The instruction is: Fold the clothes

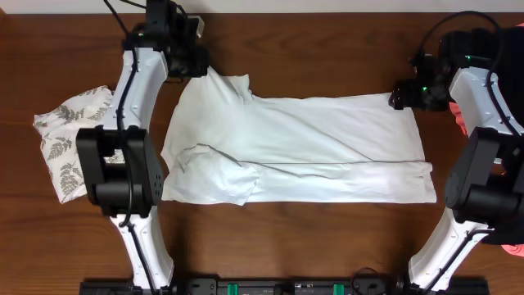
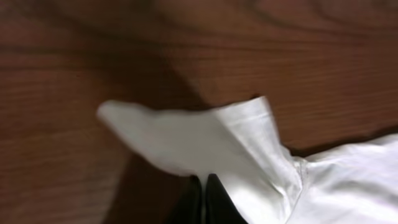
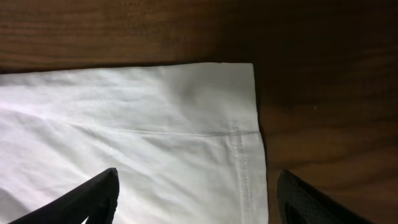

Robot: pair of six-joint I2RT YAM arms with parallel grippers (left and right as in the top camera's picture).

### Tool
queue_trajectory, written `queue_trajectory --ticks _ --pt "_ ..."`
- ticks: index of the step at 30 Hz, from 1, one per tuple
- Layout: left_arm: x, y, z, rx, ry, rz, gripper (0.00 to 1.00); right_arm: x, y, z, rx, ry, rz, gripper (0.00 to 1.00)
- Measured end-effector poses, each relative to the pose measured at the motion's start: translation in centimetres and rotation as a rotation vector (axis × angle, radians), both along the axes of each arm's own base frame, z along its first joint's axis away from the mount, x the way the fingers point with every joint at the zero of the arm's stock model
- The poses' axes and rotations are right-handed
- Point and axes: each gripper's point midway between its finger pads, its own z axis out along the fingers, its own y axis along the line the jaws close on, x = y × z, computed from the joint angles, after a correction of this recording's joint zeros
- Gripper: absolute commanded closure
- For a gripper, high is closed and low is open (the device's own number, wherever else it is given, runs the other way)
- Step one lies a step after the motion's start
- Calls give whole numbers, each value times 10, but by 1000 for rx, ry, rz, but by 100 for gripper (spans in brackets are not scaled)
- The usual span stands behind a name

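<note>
Now the white shirt (image 1: 303, 143) lies spread across the wooden surface (image 1: 327, 33). Left pincer (image 2: 203, 200) is clamped shut on the sleeve at the shirt's far left corner, holding it raised. Right pincer (image 3: 198, 199) hovers wide open over the far right hem corner. Leaf-print cloth (image 1: 70, 139) sits bunched off left.

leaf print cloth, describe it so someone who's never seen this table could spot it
On the wooden table, look past the left arm from the big white T-shirt spread in the middle. The leaf-print cloth lies crumpled on the left side, the only patterned piece: cream with grey-green fern leaves.
</note>
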Motion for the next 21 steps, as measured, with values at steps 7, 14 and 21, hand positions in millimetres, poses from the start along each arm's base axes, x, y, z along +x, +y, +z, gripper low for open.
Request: queue_trajectory --ticks 7,14,21 --pt "-17 1 -6 3 74 0 94 -2 0 0 1 8 2 20" --pt "-22 1 -9 4 101 1 94 -1 1 0 4 4 3 18" --pt "-25 1 -10 5 113 0 94 9 5 4 30 -44 17 16"
